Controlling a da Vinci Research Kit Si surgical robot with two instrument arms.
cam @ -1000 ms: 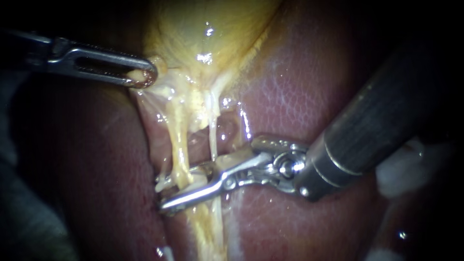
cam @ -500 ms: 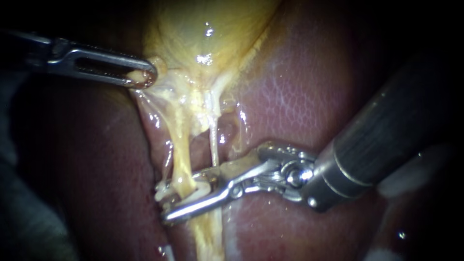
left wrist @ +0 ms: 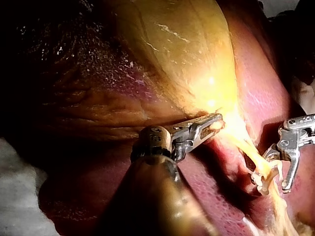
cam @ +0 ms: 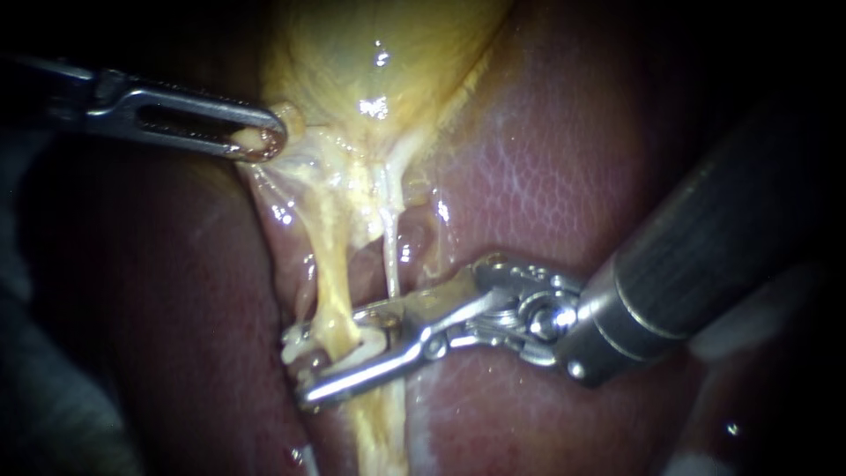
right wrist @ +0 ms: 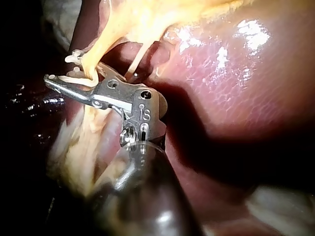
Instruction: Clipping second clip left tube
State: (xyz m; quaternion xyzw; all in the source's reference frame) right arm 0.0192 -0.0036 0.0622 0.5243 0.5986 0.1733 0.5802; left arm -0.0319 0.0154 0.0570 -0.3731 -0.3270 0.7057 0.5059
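The yellow gallbladder (cam: pixel 370 53) lies on the red liver (cam: pixel 546 176). Two strands run down from its neck: the thick yellow left tube (cam: pixel 328 282) and the thin pale right tube (cam: pixel 390 264). My left instrument (cam: pixel 264 141) is shut on gallbladder tissue at the neck, which the left wrist view also shows (left wrist: pixel 215 123). My right instrument (cam: pixel 330 353) straddles the left tube low down, its jaws holding a white clip (cam: pixel 295 350) that wraps the tube. The right wrist view shows this instrument (right wrist: pixel 66 78) with the clip looped round the tube.
Liver surrounds the tubes on both sides. White gauze (right wrist: pixel 285 206) lies beside my right instrument's shaft, and more pale cloth (left wrist: pixel 15 196) sits beside my left shaft. The thick dark right shaft (cam: pixel 705 238) covers the liver at the right.
My right instrument has shifted slightly to the right and down, still around the left tube. My left instrument holds the same spot.
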